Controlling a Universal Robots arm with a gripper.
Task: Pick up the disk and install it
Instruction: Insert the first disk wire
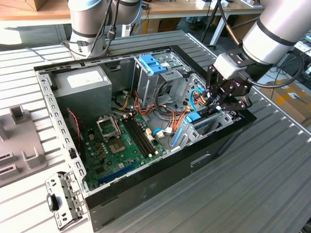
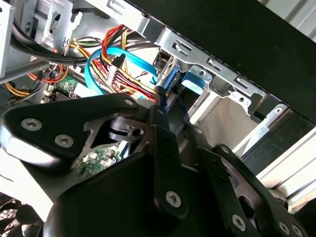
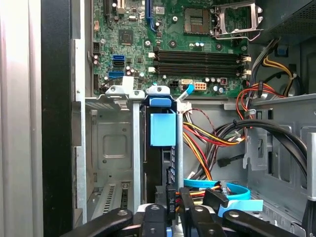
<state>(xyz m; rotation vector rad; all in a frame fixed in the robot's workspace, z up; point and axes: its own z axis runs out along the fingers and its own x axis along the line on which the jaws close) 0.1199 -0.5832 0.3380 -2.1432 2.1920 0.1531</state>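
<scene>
The disk (image 1: pixel 194 117) stands on edge in the metal drive cage (image 1: pixel 214 121) at the exterior view's right end of the open computer case. In the first wrist view the disk (image 3: pixel 163 129) shows its bright blue end tab and dark body between the cage's silver rails. My gripper (image 1: pixel 214 108) reaches down into the cage over the disk's other end. Its black fingers (image 3: pixel 154 217) sit on either side of the dark body, shut on it. The second wrist view has the gripper (image 2: pixel 160 96) nearly shut by the disk's blue rail (image 2: pixel 170 81).
Red, yellow and blue cables (image 3: pixel 212 138) crowd beside the cage. The motherboard (image 1: pixel 121 145) lies on the case floor. At the back are a grey box with a white label (image 1: pixel 82 82) and a paler blue bracket (image 1: pixel 151 63). A loose metal plate (image 1: pixel 60 199) lies outside.
</scene>
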